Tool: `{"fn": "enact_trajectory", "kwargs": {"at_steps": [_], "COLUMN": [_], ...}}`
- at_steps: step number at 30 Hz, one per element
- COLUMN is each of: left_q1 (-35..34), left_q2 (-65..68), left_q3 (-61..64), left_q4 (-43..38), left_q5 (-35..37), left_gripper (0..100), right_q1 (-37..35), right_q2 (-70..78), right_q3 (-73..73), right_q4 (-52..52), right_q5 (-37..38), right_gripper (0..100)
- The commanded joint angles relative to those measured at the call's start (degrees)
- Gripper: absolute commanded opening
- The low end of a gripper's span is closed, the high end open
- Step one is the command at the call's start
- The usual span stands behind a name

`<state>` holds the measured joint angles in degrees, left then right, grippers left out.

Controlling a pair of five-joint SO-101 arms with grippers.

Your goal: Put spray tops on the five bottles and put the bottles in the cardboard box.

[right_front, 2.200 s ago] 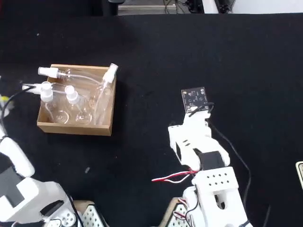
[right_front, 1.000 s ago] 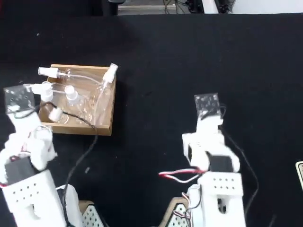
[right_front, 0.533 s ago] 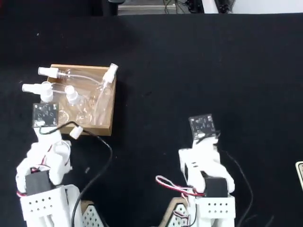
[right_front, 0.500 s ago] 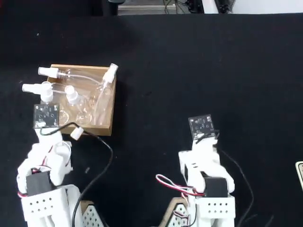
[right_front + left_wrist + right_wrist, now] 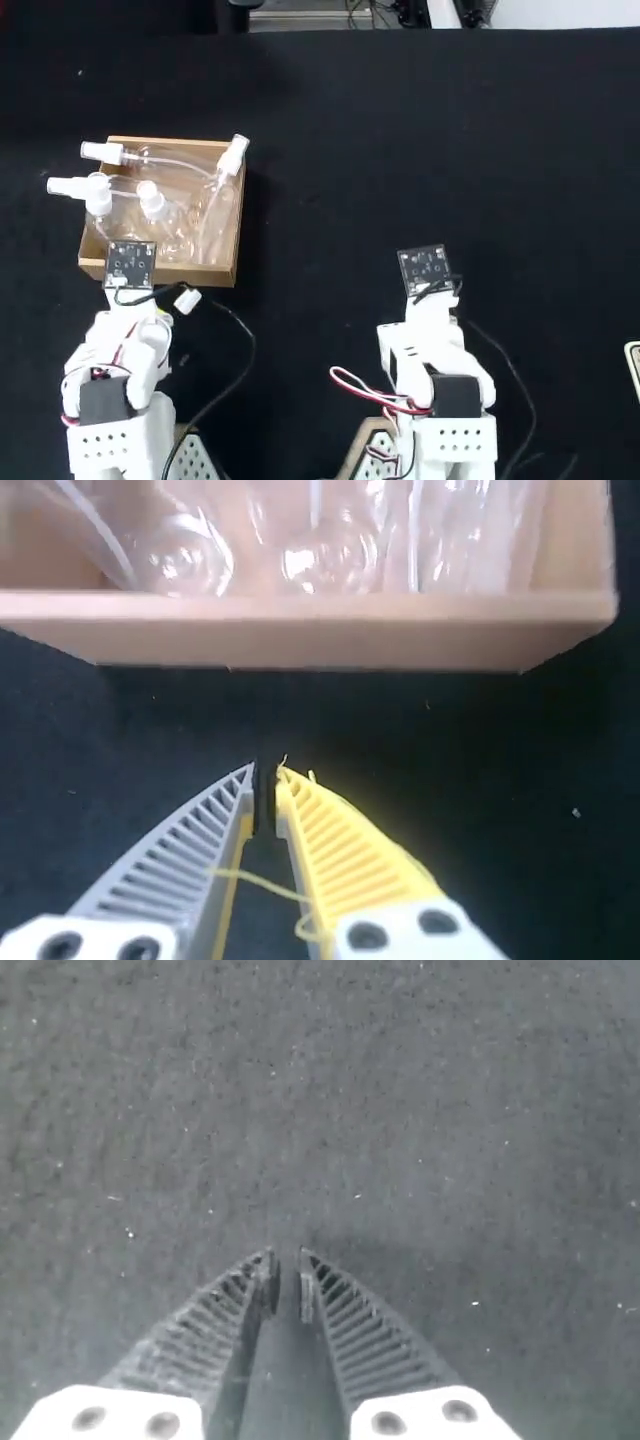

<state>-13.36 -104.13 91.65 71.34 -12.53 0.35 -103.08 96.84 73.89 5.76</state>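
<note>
Far left on table (image 5: 420,120): cardboard box (image 5: 160,272), bottles (image 5: 215,215) inside w/ spray tops (image 5: 236,150); I count five. Left gripper (image 5: 265,790): pinched together, empty, just near side of box. Right gripper (image 5: 285,1275): closed to a slit, empty, over bare table. Risk, my guess: tops overhang rim; arm bumping box could tip one out. Writing: none legible.
</note>
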Motion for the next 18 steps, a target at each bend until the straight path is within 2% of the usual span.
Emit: {"fn": "enact_trajectory", "kwargs": {"at_steps": [1, 6, 18], "left_q1": [0.92, 0.92, 1.01], "left_q2": [-0.35, -0.26, -0.26], "left_q3": [2.33, 5.58, 5.67], "left_q4": [-1.76, -8.09, -7.56], "left_q5": [0.44, 0.44, 0.44], "left_gripper": [3, 3, 3], "right_q1": [-0.26, -0.26, -0.26], "right_q2": [-4.0, -4.0, -4.0], "right_q3": [-0.31, -0.31, -0.31], "right_q4": [0.26, 0.26, 0.26], "right_q5": [-0.26, -0.26, -0.26], "right_gripper": [1.2, 1.2, 1.2]}}
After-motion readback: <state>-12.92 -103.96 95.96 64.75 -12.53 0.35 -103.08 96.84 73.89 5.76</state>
